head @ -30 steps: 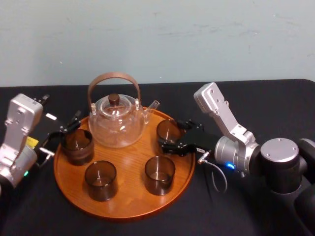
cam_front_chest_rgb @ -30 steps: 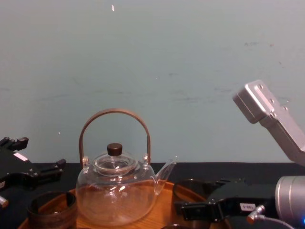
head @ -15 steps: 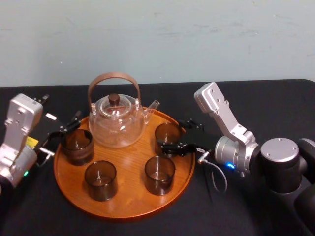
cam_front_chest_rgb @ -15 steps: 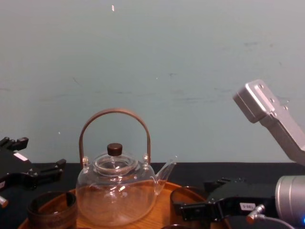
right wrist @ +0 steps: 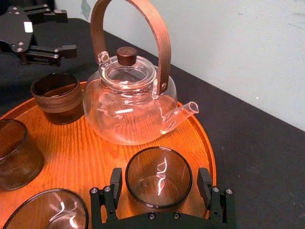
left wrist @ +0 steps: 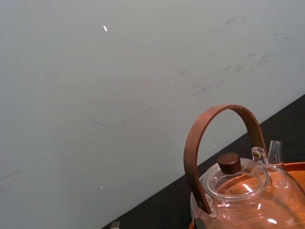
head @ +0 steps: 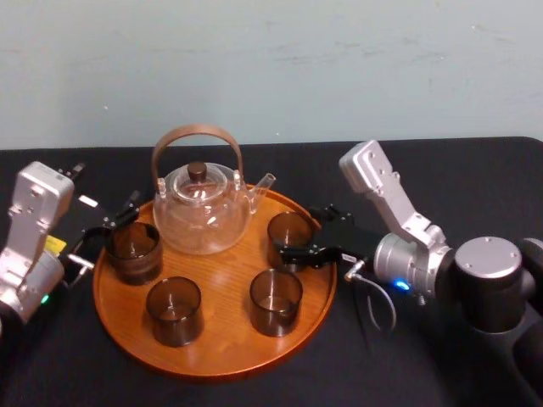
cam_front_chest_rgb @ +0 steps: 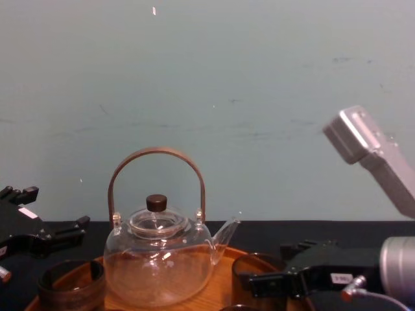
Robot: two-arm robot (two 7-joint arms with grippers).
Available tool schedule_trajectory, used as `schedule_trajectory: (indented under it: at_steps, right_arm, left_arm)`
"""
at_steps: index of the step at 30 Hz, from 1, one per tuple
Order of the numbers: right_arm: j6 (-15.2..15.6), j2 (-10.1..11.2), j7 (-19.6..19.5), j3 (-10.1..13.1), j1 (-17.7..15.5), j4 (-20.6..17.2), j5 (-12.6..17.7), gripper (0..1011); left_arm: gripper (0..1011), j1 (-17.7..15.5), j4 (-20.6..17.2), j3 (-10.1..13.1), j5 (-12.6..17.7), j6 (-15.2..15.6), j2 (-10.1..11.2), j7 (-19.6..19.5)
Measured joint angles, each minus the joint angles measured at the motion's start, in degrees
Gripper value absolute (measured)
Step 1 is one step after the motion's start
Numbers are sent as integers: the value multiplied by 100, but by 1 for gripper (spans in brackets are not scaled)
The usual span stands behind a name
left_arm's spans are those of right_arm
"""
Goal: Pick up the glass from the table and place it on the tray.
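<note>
The right gripper (right wrist: 159, 187) is wide open, one finger on each side of the short smoky clear glass (right wrist: 158, 176) with a small gap at both sides, so it holds nothing. This glass stands upright on the large round orange-brown wooden tray (head: 222, 284), near its right rim, just in front of the spout of the clear glass teapot (head: 202, 214). The left gripper (head: 106, 235) is beside the tray's left rim, fingers apart and empty.

On your tray (head: 221, 352), the teapot (head: 202, 216) stands at the back; left glass (head: 134, 252) and right glass (head: 289, 236) flank it, front-left glass (head: 174, 310) and front-right glass (head: 275, 301) nearer the robot. Right gripper (right wrist: 160, 178) straddles the right glass; left gripper (head: 106, 229) sits beside the tray's left rim
</note>
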Motion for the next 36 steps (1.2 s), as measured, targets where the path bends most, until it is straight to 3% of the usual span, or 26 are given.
schedule_trajectory:
  at_steps: [6,13,23,28,32,36]
  right_arm:
    - [-3,233,147,112,-161,-226,162,1002]
    - [-81,654,253,329,-513,-726,406,1002]
    - [-474,1290,292,822,-1134,-1482,884,1002]
    - [-660,1335,-9,1065,-1346,-1659,985,1002]
    - [-796,1215,-393,1233,-1480,-1715,970,1002]
    - [-1070,942,-946,1376,-1633,-1710,697,1002]
  left_arm:
    - [1001,0,0,0,0,0,0,0]
    - [1001,0,0,0,0,0,0,0]
    - [1001,0,0,0,0,0,0,0]
    - [1001,0,0,0,0,0,0,0]
    - [1001,0,0,0,0,0,0,0]
    - [1001,0,0,1,0,0,0,0]
